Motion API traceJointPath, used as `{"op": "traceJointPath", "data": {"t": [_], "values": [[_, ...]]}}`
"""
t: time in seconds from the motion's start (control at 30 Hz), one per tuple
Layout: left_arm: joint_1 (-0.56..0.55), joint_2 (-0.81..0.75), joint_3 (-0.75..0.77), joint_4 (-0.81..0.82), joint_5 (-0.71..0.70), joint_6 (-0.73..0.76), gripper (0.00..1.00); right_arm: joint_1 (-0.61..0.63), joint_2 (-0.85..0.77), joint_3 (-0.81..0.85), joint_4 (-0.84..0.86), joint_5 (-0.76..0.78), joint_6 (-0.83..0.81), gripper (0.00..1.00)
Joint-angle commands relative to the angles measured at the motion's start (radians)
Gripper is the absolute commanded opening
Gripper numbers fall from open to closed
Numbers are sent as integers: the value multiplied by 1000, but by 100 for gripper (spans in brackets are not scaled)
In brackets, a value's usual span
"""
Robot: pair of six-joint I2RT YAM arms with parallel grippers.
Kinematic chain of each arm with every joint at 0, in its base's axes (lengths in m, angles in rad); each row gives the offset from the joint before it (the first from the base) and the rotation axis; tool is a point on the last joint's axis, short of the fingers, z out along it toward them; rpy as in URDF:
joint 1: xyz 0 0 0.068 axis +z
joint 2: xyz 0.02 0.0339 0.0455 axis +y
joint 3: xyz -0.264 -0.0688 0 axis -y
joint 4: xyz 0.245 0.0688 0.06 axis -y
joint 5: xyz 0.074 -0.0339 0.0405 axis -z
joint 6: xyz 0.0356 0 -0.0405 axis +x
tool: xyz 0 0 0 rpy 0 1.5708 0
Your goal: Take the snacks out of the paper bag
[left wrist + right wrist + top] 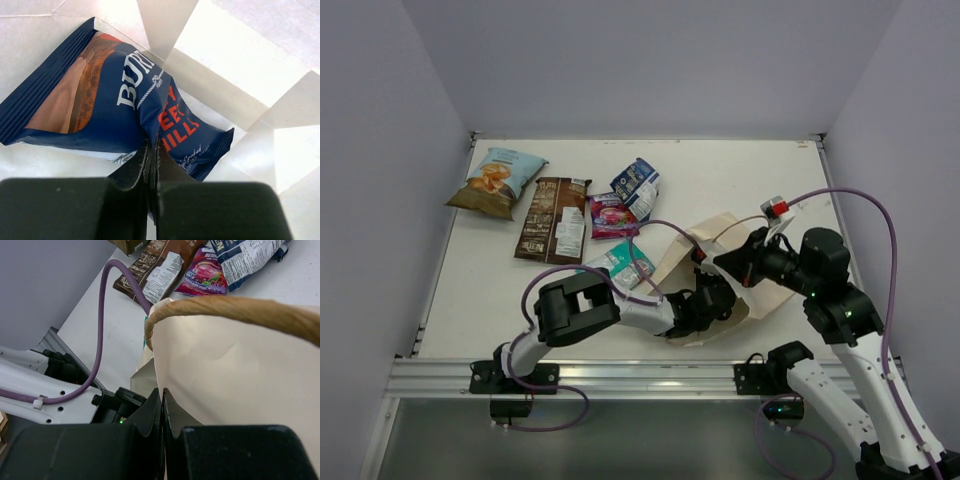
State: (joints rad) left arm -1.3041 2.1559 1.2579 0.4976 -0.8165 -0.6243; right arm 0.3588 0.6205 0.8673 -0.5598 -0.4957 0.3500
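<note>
Left arm (575,310) folded low, forearm reaching out to the right. Left gripper (152,147) jaws pressed together, pinching blue packet (110,105). Right arm (845,315) elbow raised, wrist pointing left. Right gripper (162,397) jaws pressed together, pinching paper bag (230,375) wall.

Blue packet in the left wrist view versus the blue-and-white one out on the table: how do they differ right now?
The blue packet lies inside the paper bag; the blue-and-white packet lies out on the table. The first is pinched and creased by the left gripper, whose jaws are shut on it; the second lies free, resting against the pink packet. Both are small, flat and dark blue.
</note>
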Motion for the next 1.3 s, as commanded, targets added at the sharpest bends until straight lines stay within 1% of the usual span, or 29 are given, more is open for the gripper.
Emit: {"op": "traceJointPath", "data": {"t": [0.0, 0.07, 0.17, 0.2, 0.23, 0.3, 0.33, 0.43, 0.47, 0.67, 0.77, 0.8, 0.9, 0.97, 1.0, 1.03, 1.1, 1.13, 1.23, 1.27], "values": [[19, -21, -38, 41, -18, 43, 0, 6, -16, -7, 61, -61, 41, 0], [20, -54, -72, 61, -10, 52, 0, 8, -15, -11, 60, -41, 40, 0], [19, -123, -118, 65, 5, 63, 0, 8, -21, -34, 51, 77, 34, 0], [19, -146, -124, 53, 22, 61, 0, 6, -22, -40, 46, 113, 33, 0], [19, -169, -133, 14, 31, 57, 0, 6, -24, -45, 41, 205, 38, 0], [19, -243, -137, -37, 51, 49, 0, 6, -24, -63, 34, 291, 40, 0], [19, -293, -140, -81, 66, 40, 0, 6, -21, -70, 34, 362, 43, 0], [19, -369, -149, -143, 103, 29, 0, 8, -5, -88, 41, 434, 41, 0], [19, -420, -153, -172, 118, 22, 0, 6, 2, -93, 49, 465, 40, 0], [16, -611, -189, -293, 229, 3, 0, 6, 36, -111, 60, 548, 20, 0], [16, -675, -195, -355, 287, -2, 0, 6, 50, -113, 60, 601, 30, 0], [16, -688, -193, -366, 331, -5, 0, 6, 64, -110, 58, 609, 41, 0], [16, -738, -196, -404, 402, -25, 0, 6, 94, -111, 58, 646, 58, 0], [16, -792, -199, -456, 401, -49, 0, 6, 105, -113, 58, 687, 60, 0], [17, -810, -198, -481, 366, -54, 0, 6, 108, -114, 58, 701, 58, 0], [19, -832, -195, -558, 341, -52, 0, 6, 114, -114, 58, 713, 58, 0], [32, -893, -187, -631, 256, -52, 0, 6, 113, -117, 57, 749, 63, 0], [45, -915, -187, -699, 244, -55, 0, 5, 108, -117, 55, 755, 66, 0], [136, -1014, -213, -799, 229, -71, 0, 5, 104, -110, 40, 761, 75, 0], [202, -1069, -225, -820, 228, -74, 0, 5, 99, -103, 35, 746, 75, 0]]}}
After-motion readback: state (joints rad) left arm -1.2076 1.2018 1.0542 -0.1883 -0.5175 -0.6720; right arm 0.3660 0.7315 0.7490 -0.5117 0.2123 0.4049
